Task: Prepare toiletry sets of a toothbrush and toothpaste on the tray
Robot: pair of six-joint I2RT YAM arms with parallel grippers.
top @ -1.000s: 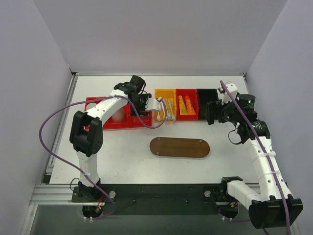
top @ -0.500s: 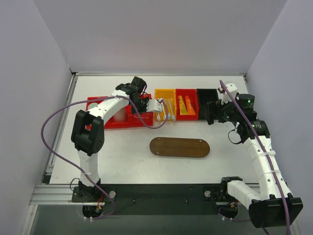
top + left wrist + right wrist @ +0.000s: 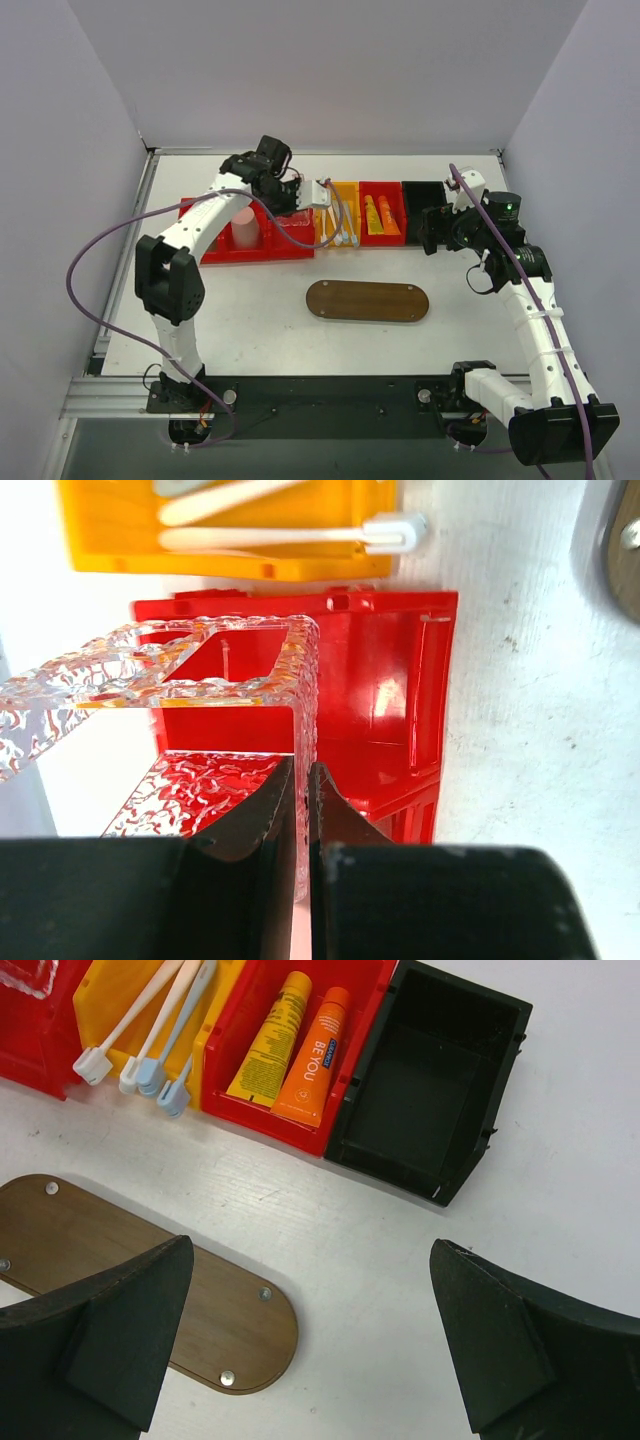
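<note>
My left gripper [image 3: 302,767] is shut on one wall of a clear, textured square cup [image 3: 300,670] and holds it above a red bin [image 3: 380,700]; from above the cup [image 3: 322,192] hangs by the yellow bin's left edge. Several toothbrushes [image 3: 150,1020] lie in the yellow bin [image 3: 338,200]. A yellow toothpaste tube [image 3: 268,1040] and an orange one [image 3: 318,1055] lie in the small red bin [image 3: 381,190]. The brown oval tray [image 3: 367,300] lies bare in mid-table. My right gripper [image 3: 310,1340] hangs open above the table, just right of the tray's end [image 3: 230,1320].
A black bin [image 3: 430,1080] stands right of the toothpaste bin. A wide red bin [image 3: 215,245] at the left holds a pink cup [image 3: 244,228]. Grey walls close in the table on three sides.
My left gripper closed on the clear cup's wall and lifted it up and back from the red bin. The right arm has not moved.
</note>
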